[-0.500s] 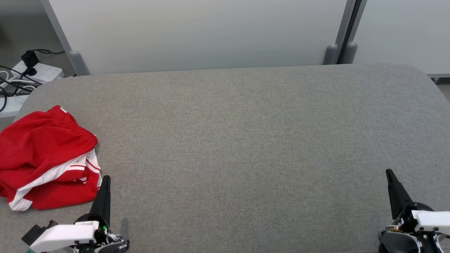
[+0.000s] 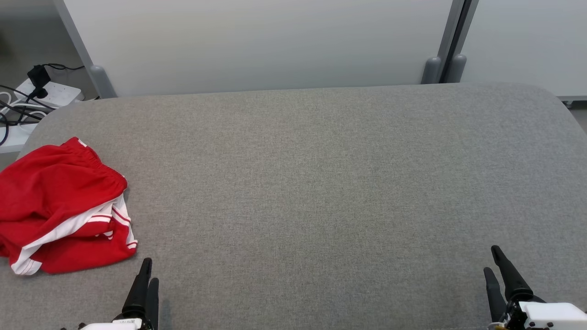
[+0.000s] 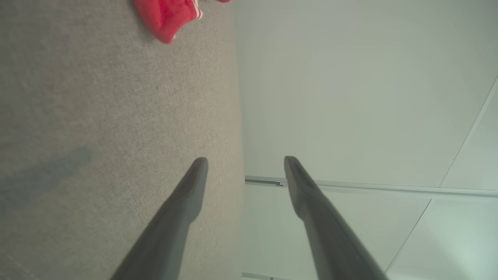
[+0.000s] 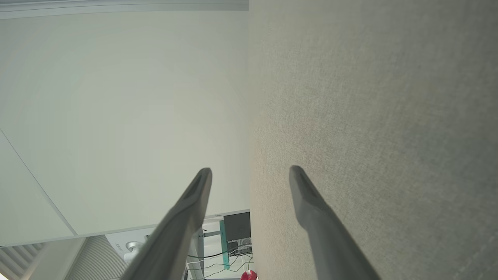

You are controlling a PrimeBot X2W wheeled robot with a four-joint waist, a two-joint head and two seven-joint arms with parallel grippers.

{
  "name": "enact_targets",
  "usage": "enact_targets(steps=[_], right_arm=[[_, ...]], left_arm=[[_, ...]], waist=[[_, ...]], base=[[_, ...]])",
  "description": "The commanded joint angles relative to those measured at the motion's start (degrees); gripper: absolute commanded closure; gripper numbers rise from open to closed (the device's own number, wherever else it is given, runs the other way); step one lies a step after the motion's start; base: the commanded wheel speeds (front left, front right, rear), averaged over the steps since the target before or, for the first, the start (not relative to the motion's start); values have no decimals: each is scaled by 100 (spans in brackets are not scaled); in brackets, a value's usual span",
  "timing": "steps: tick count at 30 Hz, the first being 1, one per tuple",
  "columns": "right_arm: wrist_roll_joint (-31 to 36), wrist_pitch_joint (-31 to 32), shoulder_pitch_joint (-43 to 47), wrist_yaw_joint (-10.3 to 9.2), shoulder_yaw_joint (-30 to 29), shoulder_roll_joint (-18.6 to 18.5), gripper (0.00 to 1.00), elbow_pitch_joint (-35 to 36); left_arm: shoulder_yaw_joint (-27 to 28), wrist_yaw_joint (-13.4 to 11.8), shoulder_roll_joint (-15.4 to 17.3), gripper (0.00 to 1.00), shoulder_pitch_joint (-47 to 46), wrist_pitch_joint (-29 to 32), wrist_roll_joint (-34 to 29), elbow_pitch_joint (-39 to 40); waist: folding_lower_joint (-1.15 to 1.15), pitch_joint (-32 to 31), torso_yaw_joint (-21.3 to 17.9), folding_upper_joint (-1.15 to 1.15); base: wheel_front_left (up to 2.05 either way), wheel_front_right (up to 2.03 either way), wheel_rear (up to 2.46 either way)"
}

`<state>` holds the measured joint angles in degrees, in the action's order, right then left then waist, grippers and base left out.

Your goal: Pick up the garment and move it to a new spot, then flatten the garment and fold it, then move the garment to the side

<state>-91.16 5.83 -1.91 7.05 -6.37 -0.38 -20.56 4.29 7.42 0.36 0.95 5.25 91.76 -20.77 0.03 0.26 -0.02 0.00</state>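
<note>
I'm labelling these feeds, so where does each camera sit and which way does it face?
Head view: on the head, facing forward and down at the table, shorts at its left; left gripper and right gripper at the bottom.
Left wrist view: on the left wrist, rolled sideways, looking along its open fingers over the table toward the wall.
Right wrist view: on the right wrist, rolled oppositely, along its open fingers.
Shared: head and left wrist both show the shorts.

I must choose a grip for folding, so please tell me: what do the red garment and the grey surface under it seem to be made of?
Red garment: probably thin, soft sports fabric, matte; it crumples in loose folds. Grey surface: seemingly woven upholstery cloth, matte; a fine speckled weave shows.
</note>
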Motion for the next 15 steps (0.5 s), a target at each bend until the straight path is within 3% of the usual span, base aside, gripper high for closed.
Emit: enact_targets(steps=[1,4,15], right_arm=[[74,-67,-280,17,58,-107,0,126],[140,-130,-356,18,133,-142,0,94],[589,-354,-679,20,400,-287,0,-92]], left_arm=[[-13,6,87,0,-288,-43,-84,138],[-61,6,129,0,-346,-101,-147,117],[-144,6,263,0,-585,-296,-657,11]], waist=[[7,-1,-2,0],[-2,12,-5,0],[-3,30,-16,0]], base=[[0,0,0],[0,0,0],[0,0,0]])
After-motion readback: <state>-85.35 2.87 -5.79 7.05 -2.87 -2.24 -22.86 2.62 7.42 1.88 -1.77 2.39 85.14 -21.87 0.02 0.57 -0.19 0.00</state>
